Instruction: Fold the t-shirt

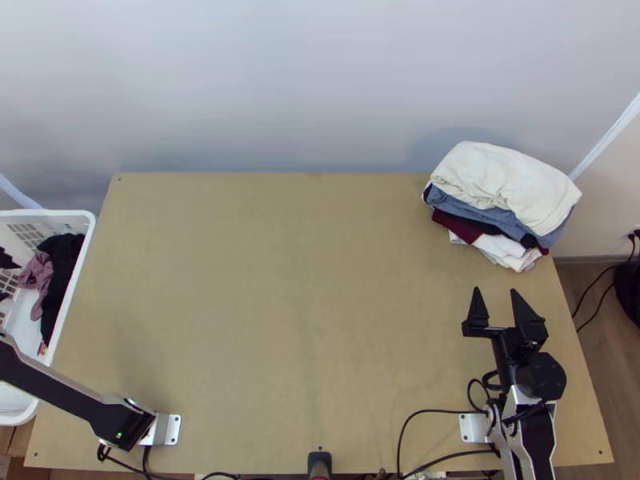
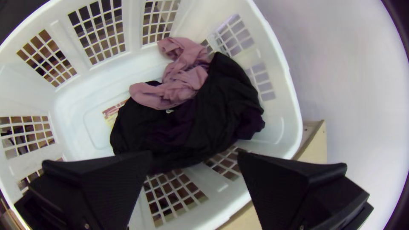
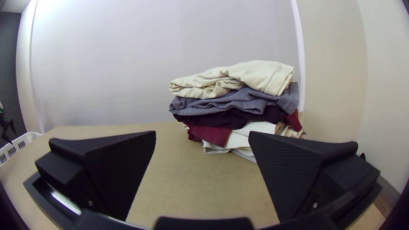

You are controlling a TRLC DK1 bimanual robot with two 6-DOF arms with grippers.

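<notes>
The left claw (image 2: 194,156) is hanging open wide over the basket (image 2: 295,102), gripping nothing, presumably to pick a garment. Beneath it, pink cloth (image 2: 183,81) and black cloth (image 2: 226,96) are lying bunched; the t-shirt is probably lying among them, though I cannot tell which it is. The right claw (image 1: 495,291), also spread wide and empty, is pointing towards folded clothes (image 1: 504,188) sitting at the table's (image 1: 296,304) far right corner, likely leaving folding room.

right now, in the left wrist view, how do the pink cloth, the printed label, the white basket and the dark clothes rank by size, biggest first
1. White basket
2. Dark clothes
3. Pink cloth
4. Printed label, partly covered
</notes>
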